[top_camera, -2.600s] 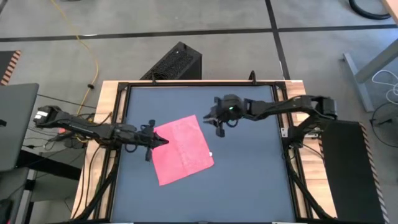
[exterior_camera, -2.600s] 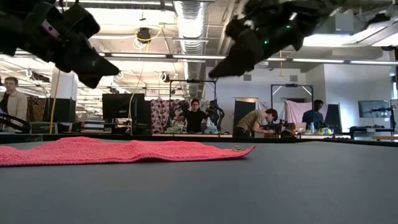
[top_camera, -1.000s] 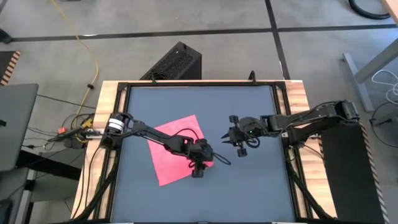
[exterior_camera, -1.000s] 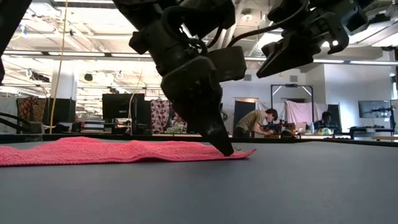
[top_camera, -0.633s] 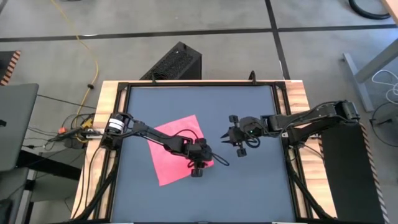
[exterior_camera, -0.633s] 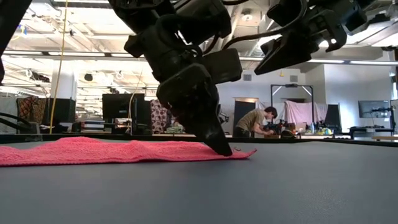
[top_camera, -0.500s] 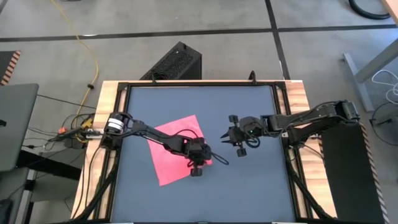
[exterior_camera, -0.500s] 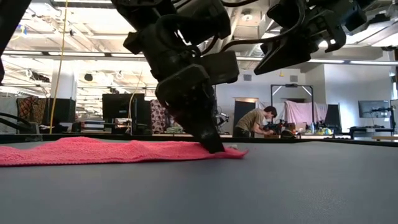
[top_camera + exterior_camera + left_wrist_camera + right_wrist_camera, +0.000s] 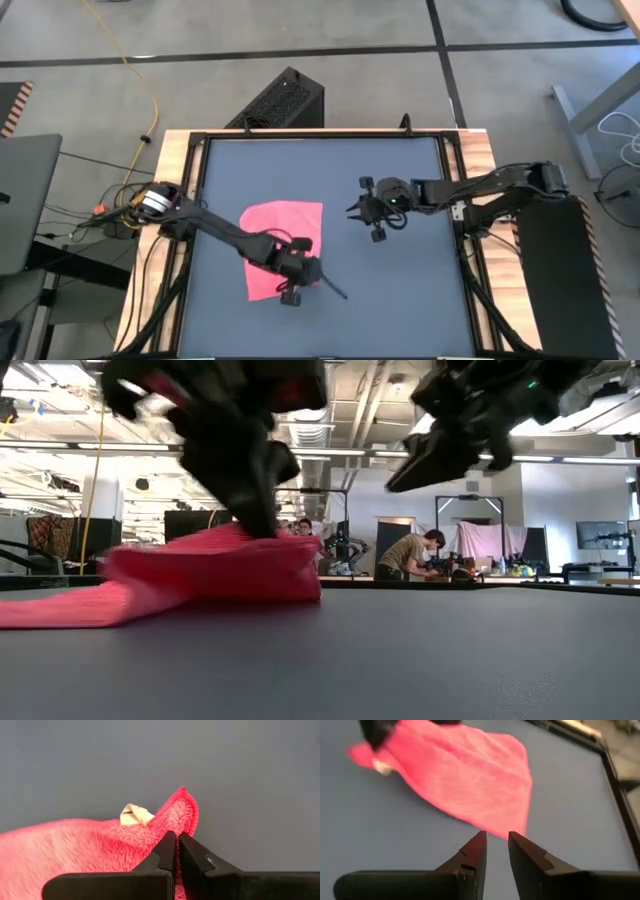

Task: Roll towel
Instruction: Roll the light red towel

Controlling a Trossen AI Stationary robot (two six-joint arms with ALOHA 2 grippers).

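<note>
The pinkish-red towel (image 9: 280, 230) lies left of the table's middle, its left part flat on the tabletop (image 9: 60, 610). Its right part is raised and doubled over (image 9: 210, 565). My left gripper (image 9: 316, 280) is over the towel's near right part and is shut on its corner next to the white tag (image 9: 136, 815). It shows blurred in the low view (image 9: 262, 525). My right gripper (image 9: 352, 211) hangs above the table to the right of the towel, fingers a little apart (image 9: 496, 840), touching nothing. My left gripper pinches the towel's corner (image 9: 172, 822) between its two fingertips, right beside the white tag. The corner's tip sticks out past the fingertips. The fingers come slanting down from the table's left. The corner is lifted clear, and the cloth sags from it to the part on the table.
The dark tabletop (image 9: 400, 300) is bare to the right of and nearer than the towel. A black frame and wooden rim (image 9: 470, 150) edge the table. People and equipment show in the room far behind the table (image 9: 410, 555).
My left gripper has shut on the towel's right corner, lifted it and drawn it toward the table's left and near edge. That corner has risen and folded back over the towel, whose left part has stayed flat. My right gripper has shifted slightly toward the towel.
</note>
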